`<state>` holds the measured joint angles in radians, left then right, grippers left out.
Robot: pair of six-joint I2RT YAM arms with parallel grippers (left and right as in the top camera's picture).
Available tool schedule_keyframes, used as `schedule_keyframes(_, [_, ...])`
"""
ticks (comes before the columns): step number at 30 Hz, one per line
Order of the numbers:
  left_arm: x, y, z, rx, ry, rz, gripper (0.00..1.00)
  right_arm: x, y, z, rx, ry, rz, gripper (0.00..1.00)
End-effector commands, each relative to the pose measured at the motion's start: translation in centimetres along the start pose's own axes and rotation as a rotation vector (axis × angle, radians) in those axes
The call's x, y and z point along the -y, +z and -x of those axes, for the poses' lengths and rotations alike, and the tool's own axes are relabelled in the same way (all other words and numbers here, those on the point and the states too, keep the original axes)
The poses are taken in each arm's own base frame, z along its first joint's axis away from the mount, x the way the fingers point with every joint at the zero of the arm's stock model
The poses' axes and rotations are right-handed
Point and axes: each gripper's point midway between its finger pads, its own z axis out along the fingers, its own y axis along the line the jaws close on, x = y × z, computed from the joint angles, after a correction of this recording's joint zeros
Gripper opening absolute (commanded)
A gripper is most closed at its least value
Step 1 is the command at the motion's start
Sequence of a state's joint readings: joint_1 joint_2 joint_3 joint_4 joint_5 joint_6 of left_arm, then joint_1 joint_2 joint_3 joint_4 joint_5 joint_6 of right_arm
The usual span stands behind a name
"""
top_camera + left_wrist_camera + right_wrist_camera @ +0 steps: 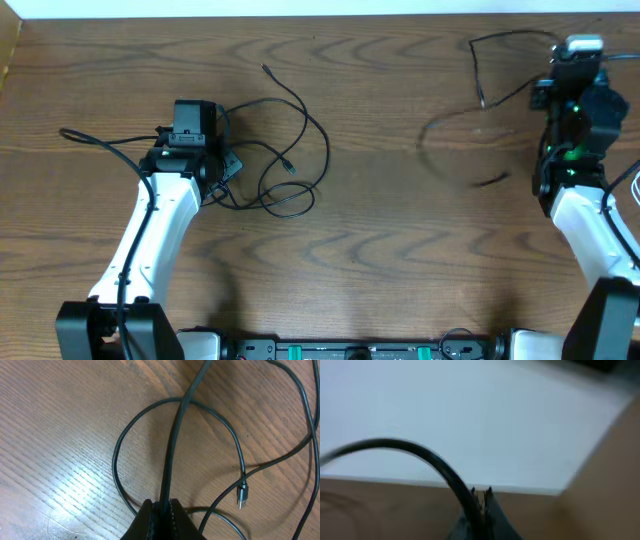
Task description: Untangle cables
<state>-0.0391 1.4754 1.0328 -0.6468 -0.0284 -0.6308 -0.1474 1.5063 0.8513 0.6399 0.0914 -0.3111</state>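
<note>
Left claw is clamping a black cable beside the coil, toward left edge of tabletop | right claw is pinching a second cable at far-right corner — advising: drawing apart slowly, watching that loops aren't tightening.

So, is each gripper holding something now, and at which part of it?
Left gripper pinches a black cable partway along its length. Right gripper pinches another black cable; which part cannot be told.
</note>
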Motion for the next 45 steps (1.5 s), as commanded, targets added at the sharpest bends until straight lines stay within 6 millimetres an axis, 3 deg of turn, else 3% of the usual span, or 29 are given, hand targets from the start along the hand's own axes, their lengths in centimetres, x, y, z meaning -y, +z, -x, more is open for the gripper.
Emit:
schedule_keyframes(1, [0.2,-0.1,0.5,0.008,0.006,0.001,0.07,6.0,1.6,0.1,-0.042,-0.36,-0.241,0.01])
schedule_keyframes(6, [0.2,-0.1,0.5,0.009,0.002,-0.001,0.07,12.0,5.7,2.0,-0.052,-0.452,-0.38,0.01])
schedule_keyframes(11, [0.2,-0.1,0.5,0.009,0.002,-0.001,0.07,13.4,9.4,2.1,-0.099,-0.458,-0.379,0.01])
schedule_keyframes(15, [0.2,-0.1,0.5,0.009,0.002,-0.001,0.07,12.5,11.3,-1.1,-0.185,-0.462,-0.326,0.01])
schedule_keyframes(22, [0.2,-0.1,0.5,0.01,0.003,-0.001,0.07,8.7,11.3,-10.9,-0.452,-0.343,-0.147,0.01])
schedule_keyframes(26, [0.2,-0.1,0.5,0.01,0.003,-0.001,0.08,7.7,10.5,-12.8,-0.527,-0.34,-0.082,0.02])
schedule_keyframes(29, [0.2,-0.1,0.5,0.01,0.003,-0.001,0.08,7.5,10.2,-13.4,-0.553,-0.342,-0.07,0.13])
schedule_keyframes(31, [0.2,-0.1,0.5,0.009,0.003,0.0,0.08,7.6,10.1,-13.5,-0.561,-0.345,-0.076,0.31])
schedule_keyframes(34, [0.2,-0.1,0.5,0.009,0.003,0.0,0.07,7.6,10.0,-13.6,-0.572,-0.347,-0.077,0.44])
schedule_keyframes(36, [0.2,-0.1,0.5,0.01,0.002,-0.001,0.07,7.3,9.7,-13.5,-0.582,-0.342,-0.068,0.61])
schedule_keyframes(41, [0.2,-0.1,0.5,0.009,0.003,-0.001,0.07,6.2,8.7,-12.3,-0.59,-0.17,-0.08,0.89])
schedule_keyframes(45, [0.6,-0.1,0.4,0.004,0.007,-0.015,0.07,4.7,7.7,-11.9,-0.613,-0.042,-0.035,0.99])
